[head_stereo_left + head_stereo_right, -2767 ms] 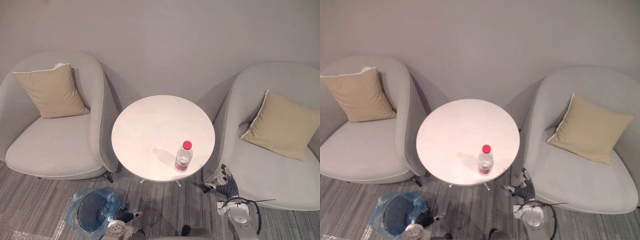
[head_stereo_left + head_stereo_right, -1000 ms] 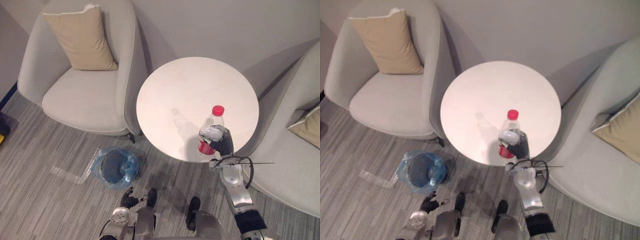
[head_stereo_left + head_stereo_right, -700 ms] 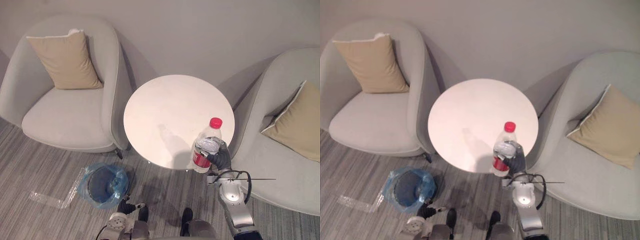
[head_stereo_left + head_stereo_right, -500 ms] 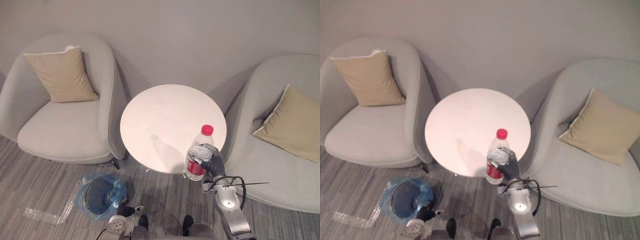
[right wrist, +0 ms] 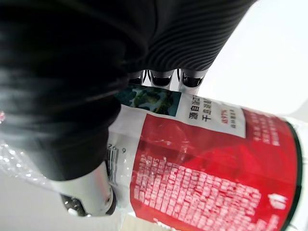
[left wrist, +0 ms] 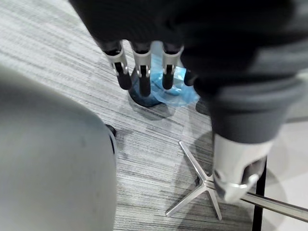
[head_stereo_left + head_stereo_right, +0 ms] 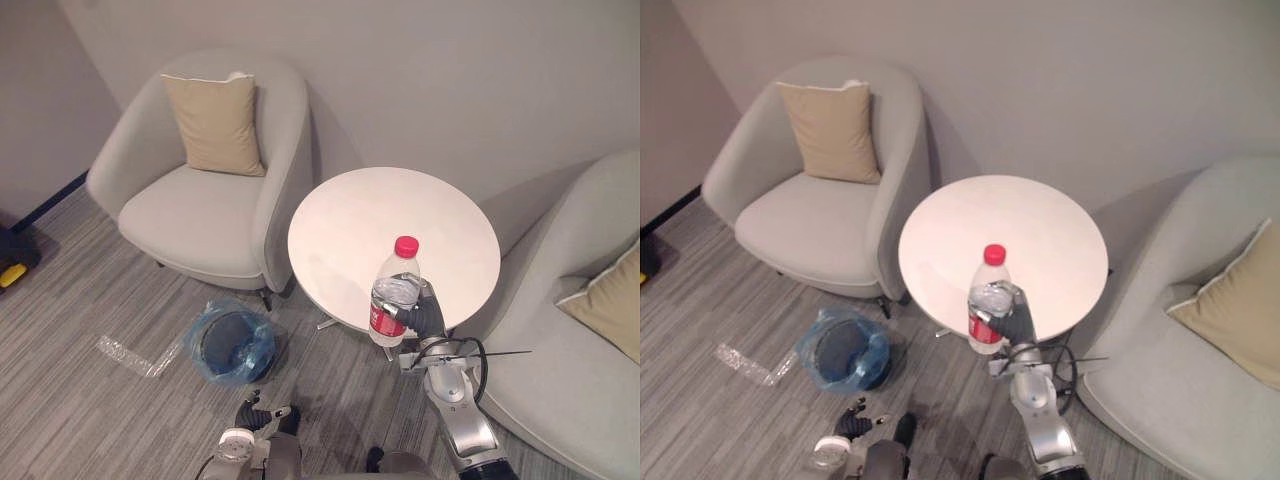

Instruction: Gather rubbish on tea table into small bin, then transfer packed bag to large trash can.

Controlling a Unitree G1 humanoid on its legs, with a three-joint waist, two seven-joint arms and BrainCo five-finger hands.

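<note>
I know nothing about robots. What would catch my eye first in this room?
The right hand grips a clear bottle with a red cap, upright at the near edge of the round white table. On the floor left of the table stands a small bin lined with a blue bag.

Illum.: soft, diffuse, from overhead; moderate level. Broad soft-edged shadow from left armchair (image 7: 190, 205) falls on wall (image 7: 450, 70). Top of tea table (image 7: 400, 215): brightest surface, nearly washed out.

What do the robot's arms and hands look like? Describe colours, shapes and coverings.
The right arm is a silver-grey jointed tube. The right hand wears a dark ribbed cover; the left hand a dark cover too. Its fingers are slim, silver, dark-tipped; its thumb is silver.
</note>
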